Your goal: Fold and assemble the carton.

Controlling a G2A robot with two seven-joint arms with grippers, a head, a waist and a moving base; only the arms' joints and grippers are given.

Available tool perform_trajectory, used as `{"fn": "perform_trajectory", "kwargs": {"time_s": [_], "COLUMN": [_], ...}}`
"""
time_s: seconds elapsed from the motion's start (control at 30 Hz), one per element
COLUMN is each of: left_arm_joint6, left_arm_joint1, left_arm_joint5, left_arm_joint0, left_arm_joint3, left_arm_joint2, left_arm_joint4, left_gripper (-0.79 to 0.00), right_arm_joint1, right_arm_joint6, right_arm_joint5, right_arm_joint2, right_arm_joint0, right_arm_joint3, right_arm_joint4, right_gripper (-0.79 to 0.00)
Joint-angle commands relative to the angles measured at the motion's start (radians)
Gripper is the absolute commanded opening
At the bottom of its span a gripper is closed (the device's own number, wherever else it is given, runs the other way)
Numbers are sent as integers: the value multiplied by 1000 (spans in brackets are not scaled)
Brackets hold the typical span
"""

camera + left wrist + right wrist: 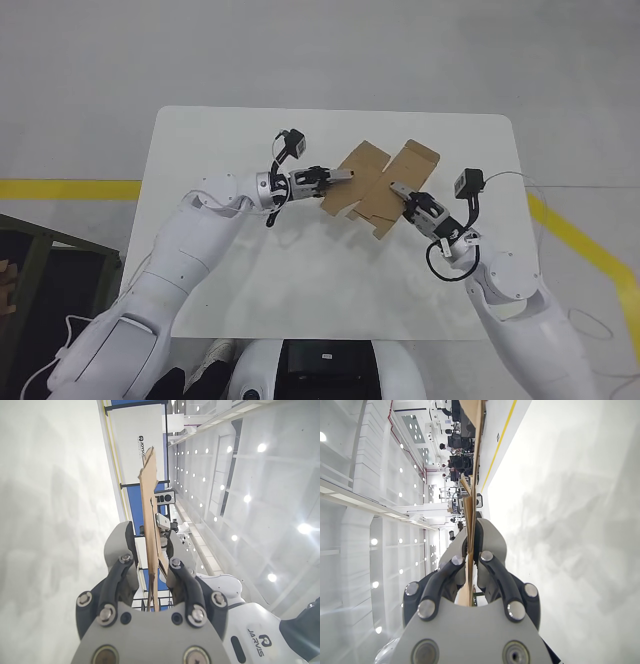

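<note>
Aloft, the right gripper (471, 532) clamps the flattened carton (376, 188) while the left gripper (150, 533) straddles its opposite edge, jaws apart; it should pinch squarely before pressing inward

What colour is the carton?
The carton is plain brown cardboard, clearest in the top view.
</note>
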Motion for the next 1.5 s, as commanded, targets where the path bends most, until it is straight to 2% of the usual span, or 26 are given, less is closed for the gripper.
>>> {"fn": "perform_trajectory", "kwargs": {"time_s": [0.0, 0.27, 0.4, 0.47, 0.5, 0.57, 0.73, 0.77, 0.8, 0.83, 1.0, 1.1, 1.47], "left_arm_joint6": [-2, -13, -21, -26, -27, -27, -31, -33, -33, -34, -47, -78, -374], "left_arm_joint1": [2, 7, 8, 8, 8, 8, 5, 4, 3, 2, 1, 3, 26], "left_arm_joint5": [6, 27, 35, 39, 41, 43, 52, 54, 55, 56, 59, 65, 47], "left_arm_joint0": [7, 32, 41, 44, 46, 47, 46, 44, 41, 40, 28, 19, -32], "left_arm_joint3": [-9, -46, -63, -69, -71, -75, -74, -73, -70, -68, -55, -44, 17], "left_arm_joint2": [-6, -29, -36, -39, -41, -44, -45, -44, -43, -43, -49, -57, -73], "left_arm_joint4": [1, 8, 4, 3, 2, 1, 1, 2, 2, 2, 3, 12, 67], "left_gripper": [-640, -628, -570, -576, -628, -785, -785, -785, -785, -785, -785, -785, -785], "right_arm_joint1": [-1, -7, -10, -12, -12, -14, -18, -18, -19, -19, -19, -15, 16], "right_arm_joint6": [-4, -20, -26, -29, -29, -32, -29, -28, -28, -28, -31, 17, 523], "right_arm_joint5": [0, 5, 6, 8, 8, 9, 10, 10, 11, 12, 12, -9, -196], "right_arm_joint2": [2, 8, 10, 10, 10, 11, 8, 8, 8, 9, 42, 78, 184], "right_arm_joint0": [-1, -5, -7, -7, -7, -8, -10, -10, -10, -10, -19, -19, 53], "right_arm_joint3": [0, 0, 0, 1, 0, 0, -2, -2, -2, -1, 10, 34, 208], "right_arm_joint4": [-2, -5, -9, -12, -14, -15, -21, -22, -24, -25, -11, -6, 14], "right_gripper": [-785, -785, -785, -785, -785, -785, -785, -693, -231, 0, 0, 0, 0]}}
